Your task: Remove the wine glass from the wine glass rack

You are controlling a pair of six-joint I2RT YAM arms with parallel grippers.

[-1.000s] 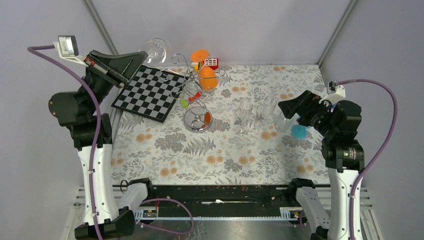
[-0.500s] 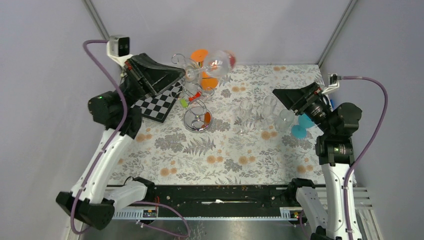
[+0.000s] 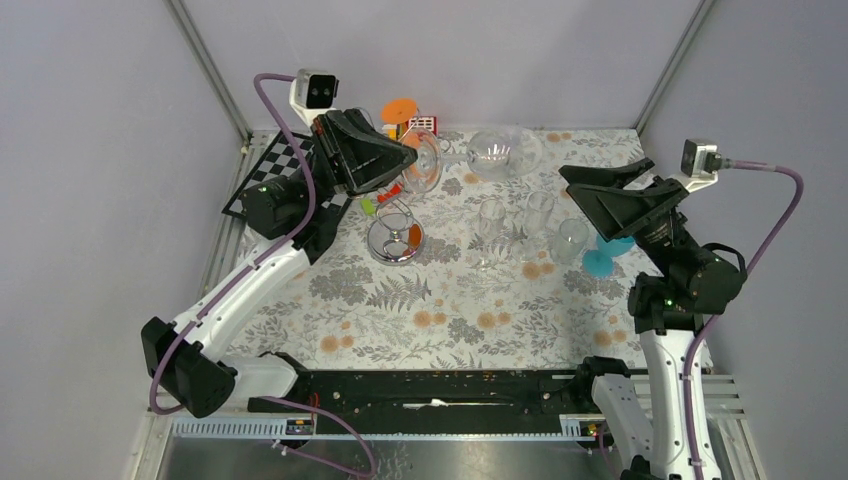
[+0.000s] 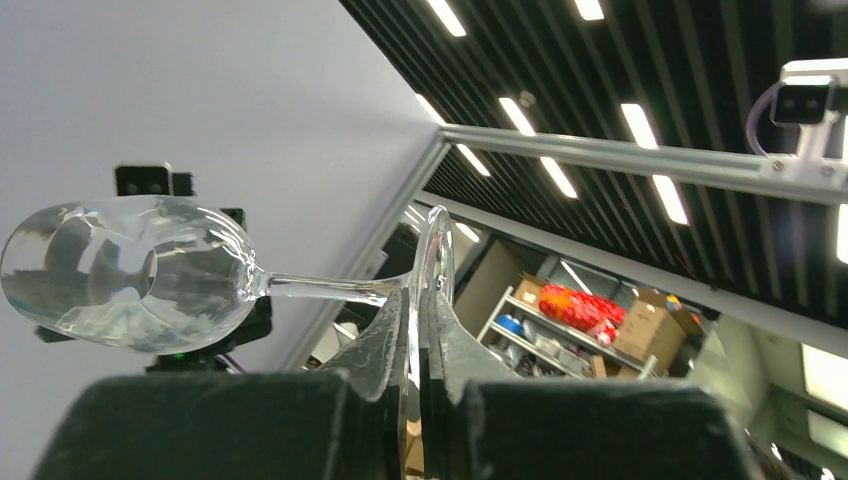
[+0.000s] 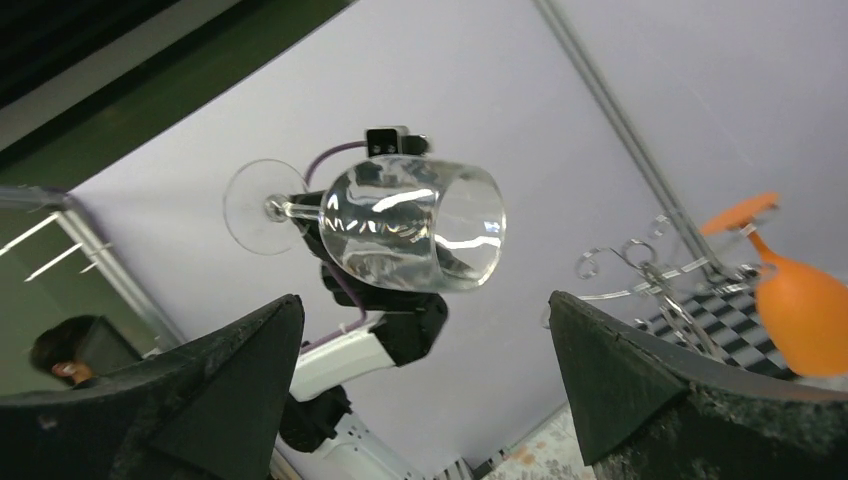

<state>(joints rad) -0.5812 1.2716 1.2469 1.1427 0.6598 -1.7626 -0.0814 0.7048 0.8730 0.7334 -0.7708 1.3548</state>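
Now, left gripper point(image 4: 420, 335) aloft, pinching wine glass point(image 4: 130, 275) foot, seemingly level, right gripper point(image 3: 572, 186) wide.

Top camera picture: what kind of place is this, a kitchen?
Probably a robot lab booth, not a kitchen: robot arms bolted to the table, plain grey walls around it, and the left wrist view shows strip lights above storage shelves.
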